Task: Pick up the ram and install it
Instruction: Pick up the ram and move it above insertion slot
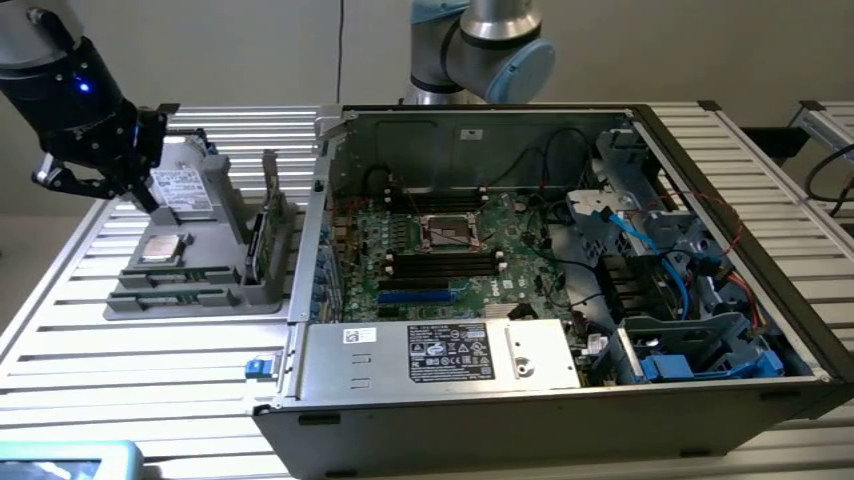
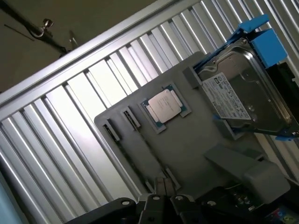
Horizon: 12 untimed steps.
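One tool [image 2: 161, 187] closed, empty, above grey tray [image 1: 174, 292] | slatted metal table [image 1: 134, 350] | beige floor [image 1: 20, 250] beyond

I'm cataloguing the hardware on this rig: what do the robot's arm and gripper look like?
The arm is built of silver-grey tubular segments with pale blue caps at the joints. The gripper has a black body with a small blue light glowing on it, and ends in dark linked fingers.

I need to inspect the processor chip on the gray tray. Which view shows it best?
The wrist view: the processor chip is fully in sight, its silver top seen almost square-on. The exterior view shows the chip obliquely, far toward that view's left.
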Each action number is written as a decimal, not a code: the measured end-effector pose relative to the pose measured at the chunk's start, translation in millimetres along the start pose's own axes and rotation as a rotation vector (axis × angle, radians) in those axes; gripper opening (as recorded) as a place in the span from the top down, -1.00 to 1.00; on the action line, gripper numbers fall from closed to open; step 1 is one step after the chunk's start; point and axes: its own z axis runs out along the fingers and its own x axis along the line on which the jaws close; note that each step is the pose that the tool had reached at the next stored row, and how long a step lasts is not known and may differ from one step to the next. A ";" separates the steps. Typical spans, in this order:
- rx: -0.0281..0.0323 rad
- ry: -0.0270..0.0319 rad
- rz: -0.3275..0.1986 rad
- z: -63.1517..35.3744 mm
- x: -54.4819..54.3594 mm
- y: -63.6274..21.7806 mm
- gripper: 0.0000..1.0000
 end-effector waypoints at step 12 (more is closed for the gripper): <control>0.0059 0.0222 -0.207 0.1 0.0 0.0 0.79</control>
